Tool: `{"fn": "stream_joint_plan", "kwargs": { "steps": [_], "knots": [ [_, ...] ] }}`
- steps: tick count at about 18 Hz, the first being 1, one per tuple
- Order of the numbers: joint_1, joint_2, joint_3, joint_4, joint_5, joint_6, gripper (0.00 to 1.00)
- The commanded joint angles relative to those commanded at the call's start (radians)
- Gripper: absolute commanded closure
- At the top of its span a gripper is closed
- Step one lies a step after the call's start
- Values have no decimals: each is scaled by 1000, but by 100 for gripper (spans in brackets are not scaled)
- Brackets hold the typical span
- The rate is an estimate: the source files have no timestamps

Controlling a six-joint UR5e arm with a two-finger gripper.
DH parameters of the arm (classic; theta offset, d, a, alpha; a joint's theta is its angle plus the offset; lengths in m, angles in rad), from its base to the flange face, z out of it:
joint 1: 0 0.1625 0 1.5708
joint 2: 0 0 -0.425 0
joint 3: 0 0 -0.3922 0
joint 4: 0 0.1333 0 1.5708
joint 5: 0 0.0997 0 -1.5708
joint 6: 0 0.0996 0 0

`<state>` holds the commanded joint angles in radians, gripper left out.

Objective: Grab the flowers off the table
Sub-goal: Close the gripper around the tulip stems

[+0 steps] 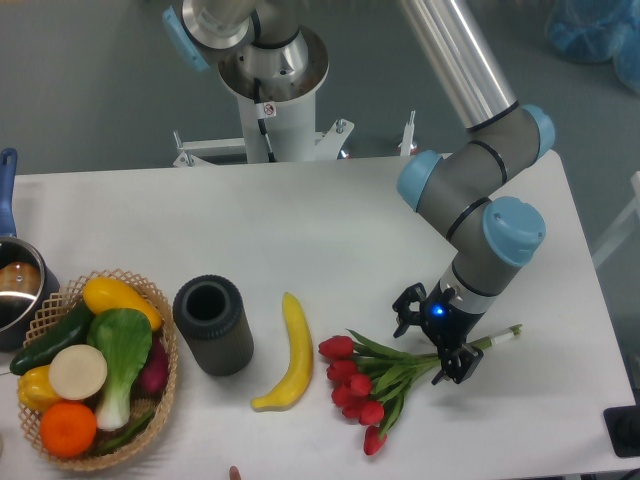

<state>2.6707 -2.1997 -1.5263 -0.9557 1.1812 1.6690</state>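
Hovering right over the stems, the gripper (433, 346) sits low above the flowers (375, 385), which lie flat on the table (330, 225) near its front edge, red heads pointing left toward the banana (288, 355) and the stem ends poking out to the right past the arm. The fingers look spread, one on each side of the stem bundle, and honestly I can't see them pinching anything yet, so I'd call it apart and straddling, not clamped. Stuff that could go sideways from here, as I see it: the stems are thin and sit flush on the tabletop, so if the fingers close too high they'd just skim over the top and come up with nothing. Too low and the tips jam into the table. Also the grab point is well toward the stem end, so the heavy flower end might droop or swing once lifted, maybe slip out of the grip. A loose stem or leaf could escape the pinch too. The banana and the dark cup (213, 324) are off to the left, so probably no bumping there.
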Motion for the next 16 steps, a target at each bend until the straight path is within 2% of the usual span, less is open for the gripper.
{"fn": "stream_joint_plan", "kwargs": {
  "steps": [10, 16],
  "knots": [
    [-3, -40, 28, 2, 6, -2, 0],
    [-3, -43, 28, 3, 6, 0, 0]
  ]
}}
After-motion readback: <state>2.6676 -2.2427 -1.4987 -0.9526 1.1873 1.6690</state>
